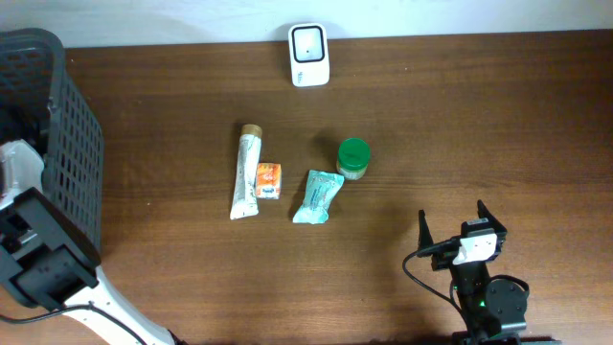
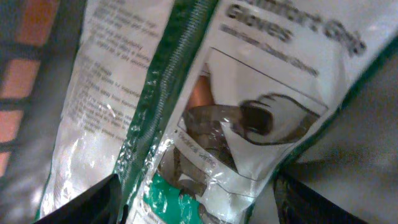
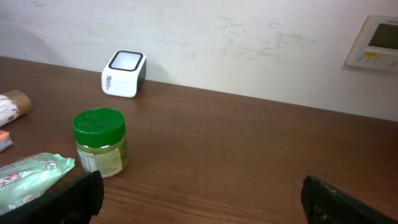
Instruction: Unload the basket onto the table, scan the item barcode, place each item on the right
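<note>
1. The left gripper (image 2: 199, 208) is reaching down into the dark mesh basket (image 1: 77, 144) at the left end of the bench (image 1: 479, 115). Its two dark fingertips (image 2: 93, 199) are showing at the bottom corners of the left wrist view.
2. The glove packet (image 2: 249, 112), a glossy white bag with green edging and a drawing of a glove, is lying inside the basket. It is filling the left wrist view, with its lower end sitting between the two fingertips.
3. The fingertips are standing apart on either side of the packet. I cannot tell whether they are pressing on it or only flanking it.
4. From overhead, the left arm (image 1: 38, 259) is hiding the packet.
5. The right gripper (image 1: 451, 216) is hanging over bare wood at the near right of the bench. Its fingers are spread wide and holding nothing.
6. The white scanner (image 1: 309, 55) is standing at the far edge of the bench against the wall, well apart from both grippers.
7. Four other items are lying mid-bench:
   - a green-lidded jar (image 1: 353, 159) is standing upright;
   - a teal sachet (image 1: 317, 196) is lying just beside the jar on its left;
   - a small orange packet (image 1: 268, 180) is resting against a long white tube (image 1: 247, 174).
8. In the right wrist view, a pale control panel (image 3: 373, 40) is hanging on the wall at upper right.
</note>
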Tool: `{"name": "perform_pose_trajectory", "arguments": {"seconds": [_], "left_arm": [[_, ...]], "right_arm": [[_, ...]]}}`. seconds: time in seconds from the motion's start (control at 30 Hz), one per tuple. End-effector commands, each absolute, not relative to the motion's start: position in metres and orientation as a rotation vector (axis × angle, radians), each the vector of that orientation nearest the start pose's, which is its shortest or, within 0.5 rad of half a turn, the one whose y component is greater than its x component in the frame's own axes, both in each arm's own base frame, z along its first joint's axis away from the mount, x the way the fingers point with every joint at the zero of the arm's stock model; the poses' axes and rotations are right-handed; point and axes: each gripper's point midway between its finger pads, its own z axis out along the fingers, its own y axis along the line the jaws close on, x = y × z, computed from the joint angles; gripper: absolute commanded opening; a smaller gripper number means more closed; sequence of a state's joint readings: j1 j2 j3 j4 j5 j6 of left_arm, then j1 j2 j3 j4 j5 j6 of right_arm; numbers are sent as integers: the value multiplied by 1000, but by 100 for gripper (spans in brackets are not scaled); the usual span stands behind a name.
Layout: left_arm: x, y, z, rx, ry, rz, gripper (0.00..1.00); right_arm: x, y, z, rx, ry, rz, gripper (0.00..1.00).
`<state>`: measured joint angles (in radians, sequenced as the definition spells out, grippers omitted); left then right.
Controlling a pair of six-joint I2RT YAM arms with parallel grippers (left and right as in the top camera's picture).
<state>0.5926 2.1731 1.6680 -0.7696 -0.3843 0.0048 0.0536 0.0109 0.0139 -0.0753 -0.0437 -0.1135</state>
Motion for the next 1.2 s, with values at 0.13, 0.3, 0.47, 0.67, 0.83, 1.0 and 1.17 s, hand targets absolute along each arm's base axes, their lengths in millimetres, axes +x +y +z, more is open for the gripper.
{"name": "perform_pose_trajectory", "arguments": {"seconds": [0.13, 0.3, 0.47, 0.67, 0.83, 1.0, 1.17], "left_arm": [[307, 329, 0, -994, 2883, 751, 59], [315, 331, -9, -1000, 2852, 695, 57], [318, 329, -13, -997, 2854, 668, 0], [375, 321, 72, -909, 2654, 393, 0], [412, 293, 268, -676, 2235, 252, 0], [368, 247, 424, -553, 1881, 297, 0], [343, 145, 481, -362, 1801, 153, 0]], "right_arm": [[245, 21, 157, -178, 1635, -11, 98], [245, 21, 157, -177, 1635, -12, 98], [245, 21, 157, -177, 1635, -12, 98], [245, 21, 157, -177, 1635, -12, 98], [245, 21, 157, -178, 1635, -11, 98], [245, 21, 157, -178, 1635, -11, 98], [245, 21, 157, -178, 1635, -11, 98]]}}
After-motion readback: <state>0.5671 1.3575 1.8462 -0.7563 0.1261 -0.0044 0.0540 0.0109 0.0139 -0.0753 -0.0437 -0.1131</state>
